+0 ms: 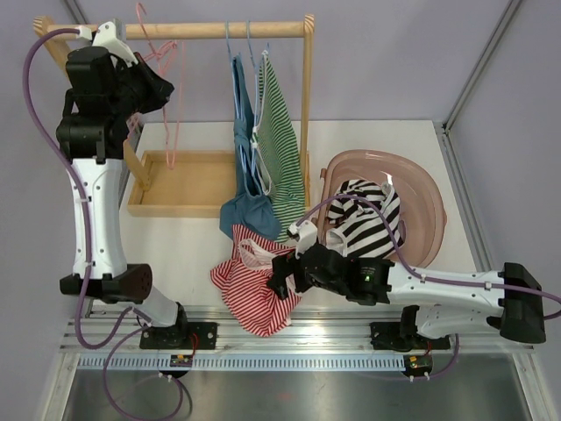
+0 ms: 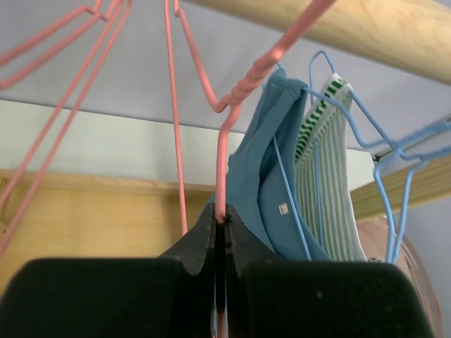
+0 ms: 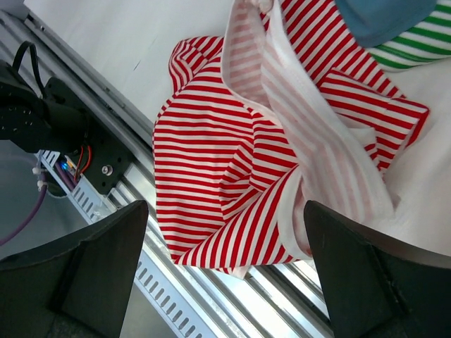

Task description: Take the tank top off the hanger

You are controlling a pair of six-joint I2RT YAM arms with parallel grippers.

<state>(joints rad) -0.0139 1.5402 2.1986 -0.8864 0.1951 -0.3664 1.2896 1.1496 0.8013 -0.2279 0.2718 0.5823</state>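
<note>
A red-and-white striped tank top (image 1: 252, 282) lies crumpled on the table by the front edge, off any hanger; it also shows in the right wrist view (image 3: 232, 162). My right gripper (image 1: 280, 279) hangs open just above it (image 3: 225, 260), with cloth below the wide-apart jaws but not gripped. My left gripper (image 1: 163, 86) is raised by the wooden rod (image 1: 210, 31) and is shut (image 2: 222, 220) on the wire of a bare pink hanger (image 2: 223, 158), which hangs down in the top view (image 1: 172, 118).
A blue tank top (image 1: 244, 149) and a green striped one (image 1: 280, 149) hang on blue hangers from the rod. The rack's wooden tray base (image 1: 188, 209) lies below. A pink basin (image 1: 425, 189) at the right holds a black-and-white striped garment (image 1: 368, 219).
</note>
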